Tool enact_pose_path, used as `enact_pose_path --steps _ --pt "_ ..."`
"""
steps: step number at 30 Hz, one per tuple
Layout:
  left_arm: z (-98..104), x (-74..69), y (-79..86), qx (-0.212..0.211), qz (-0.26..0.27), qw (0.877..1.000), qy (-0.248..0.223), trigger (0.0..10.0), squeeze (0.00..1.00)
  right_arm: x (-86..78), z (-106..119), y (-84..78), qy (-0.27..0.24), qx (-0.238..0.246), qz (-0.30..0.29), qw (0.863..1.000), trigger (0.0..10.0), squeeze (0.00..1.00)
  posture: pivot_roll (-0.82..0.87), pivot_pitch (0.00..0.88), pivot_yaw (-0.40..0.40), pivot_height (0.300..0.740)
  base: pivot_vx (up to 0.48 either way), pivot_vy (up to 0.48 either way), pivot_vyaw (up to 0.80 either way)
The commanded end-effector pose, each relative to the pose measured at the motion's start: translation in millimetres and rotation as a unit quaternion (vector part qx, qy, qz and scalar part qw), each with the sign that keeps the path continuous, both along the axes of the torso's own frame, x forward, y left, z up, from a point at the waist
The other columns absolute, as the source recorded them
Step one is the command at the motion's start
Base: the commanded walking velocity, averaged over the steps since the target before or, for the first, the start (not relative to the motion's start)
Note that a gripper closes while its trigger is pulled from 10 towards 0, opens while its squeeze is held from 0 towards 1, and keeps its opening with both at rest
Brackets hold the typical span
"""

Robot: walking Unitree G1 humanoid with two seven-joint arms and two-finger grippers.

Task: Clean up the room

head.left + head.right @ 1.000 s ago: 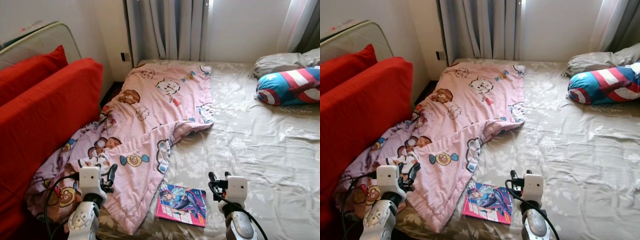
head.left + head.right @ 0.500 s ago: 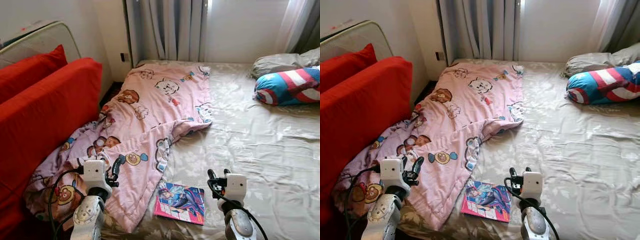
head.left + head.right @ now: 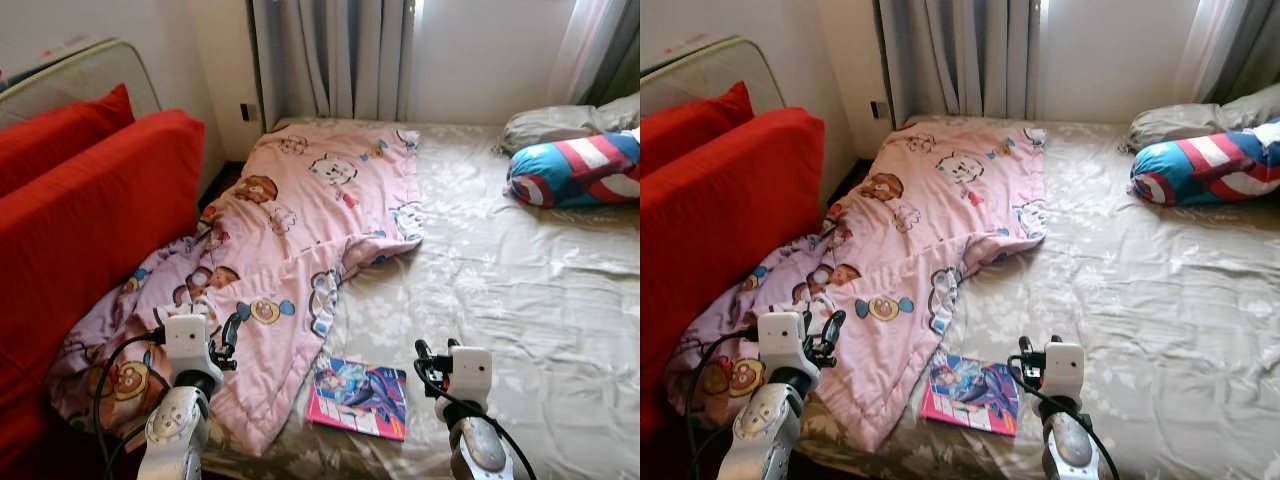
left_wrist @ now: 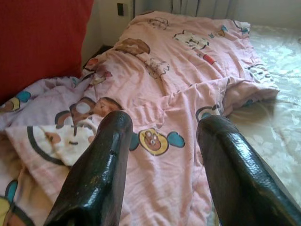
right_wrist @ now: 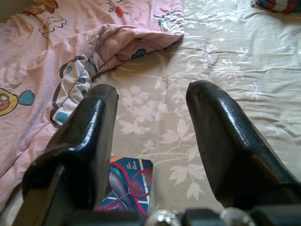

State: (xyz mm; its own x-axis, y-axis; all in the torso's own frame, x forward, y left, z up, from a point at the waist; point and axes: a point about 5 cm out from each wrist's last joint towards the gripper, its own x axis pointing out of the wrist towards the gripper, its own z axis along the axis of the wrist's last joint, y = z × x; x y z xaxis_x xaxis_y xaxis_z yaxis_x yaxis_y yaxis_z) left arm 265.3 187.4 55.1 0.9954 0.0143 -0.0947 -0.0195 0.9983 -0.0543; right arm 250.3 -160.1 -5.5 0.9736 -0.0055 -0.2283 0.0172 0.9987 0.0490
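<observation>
Currently I am holding left pincer [image 3: 228, 335] wide above crumpled pink blanket [image 3: 300, 250], right pincer [image 3: 432, 358] wide near magazine [image 3: 358, 397] on bed [image 3: 520, 280], lining up pickups.

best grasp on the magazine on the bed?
Magazine lies flat on the bed sheet, its left edge by the pink blanket. Probably pinch the free right edge, with the right gripper coming from the right.

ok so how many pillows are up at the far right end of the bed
2. A blue pillow with red and white stripes lies at the bed's far right edge, and a grey pillow sits just behind it, nearer the curtain. Both are cut off by the frame, so more may be hidden.
</observation>
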Motion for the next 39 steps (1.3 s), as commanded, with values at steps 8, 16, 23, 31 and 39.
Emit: enact_pose_path --steps 8,16,23,31,39 --pt "0 -2.6 3.9 0.0 0.002 1.0 0.009 10.0 0.0 -2.0 -7 9.3 0.034 -0.007 0.022 0.999 10.0 0.0 -0.02 0.049 0.026 0.666 0.0 0.0 0.0" --pt "-4 -4.3 6.3 0.001 0.001 1.0 0.017 10.0 0.0 -5.0 -6 10.0 0.023 -0.001 0.02 1.0 10.0 0.0 -0.01 0.053 0.027 0.661 0.0 0.0 0.0" --pt "-8 -5.2 7.6 0.001 0.002 1.0 0.022 10.0 0.0 -5.2 -6 11.5 0.018 0.005 0.021 1.0 10.0 0.0 -0.01 0.047 0.028 0.661 0.0 0.0 0.0" --pt "-13 -4.4 9.3 0.002 0.002 1.0 0.029 10.0 0.0 -3.9 -7 13.7 0.027 0.0 0.025 0.999 10.0 0.0 -0.01 0.036 0.03 0.661 0.0 0.0 0.0" --pt "-18 -3.8 10.8 0.001 0.001 0.999 0.033 10.0 0.0 -4.4 -8 13.6 0.027 -0.001 0.023 0.999 10.0 0.0 -0.01 0.035 0.032 0.641 0.0 0.0 0.0"
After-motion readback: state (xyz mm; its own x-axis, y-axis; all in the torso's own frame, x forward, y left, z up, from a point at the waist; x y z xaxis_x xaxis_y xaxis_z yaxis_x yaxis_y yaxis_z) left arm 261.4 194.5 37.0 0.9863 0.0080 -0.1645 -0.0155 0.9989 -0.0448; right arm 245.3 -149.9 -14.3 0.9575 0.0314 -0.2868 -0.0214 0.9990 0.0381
